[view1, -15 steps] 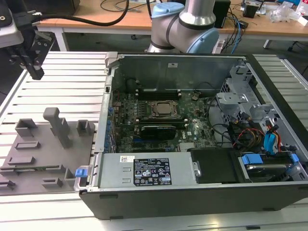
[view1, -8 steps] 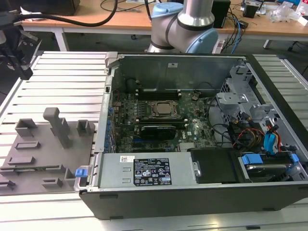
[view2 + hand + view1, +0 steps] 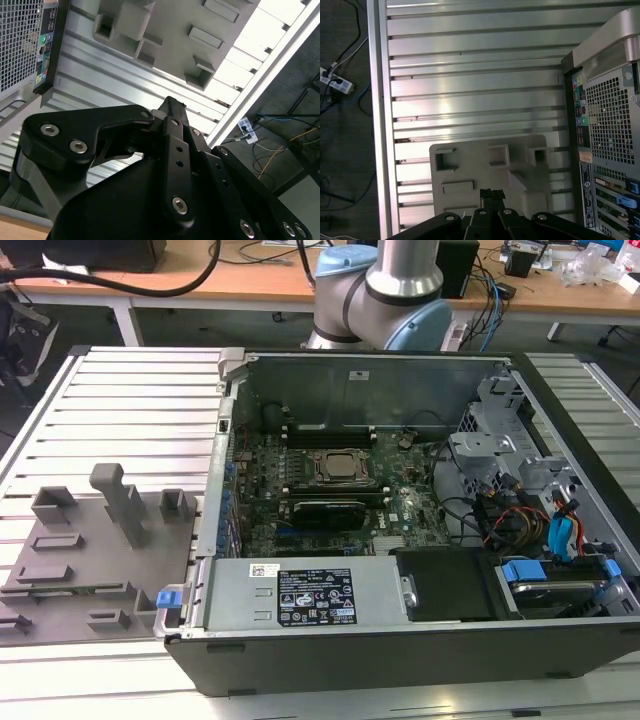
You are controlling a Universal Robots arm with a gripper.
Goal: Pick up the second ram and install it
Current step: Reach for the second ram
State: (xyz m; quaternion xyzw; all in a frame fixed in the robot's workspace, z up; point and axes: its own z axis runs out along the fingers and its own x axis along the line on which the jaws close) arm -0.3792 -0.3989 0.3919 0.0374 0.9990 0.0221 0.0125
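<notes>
Pincer [image 3: 490, 193] hangs closed on nothing right above the grey tray [image 3: 470, 170] (its slots [image 3: 443, 161] look made to park parts upright)

In the exterior view the ram [image 3: 322, 510] seems to sit inside the open case [image 3: 360, 375], just beside the socket [image 3: 338, 468], on the side nearer to the camera; it is a long, thin stick, standing on its edge and running parallel to the socket; its face looks dark, with a narrow green line along the upper edge; it is about as long as the socket is wide; whether this stick is the second one or the first, I cannot tell; its chips are too small to make out.
</notes>
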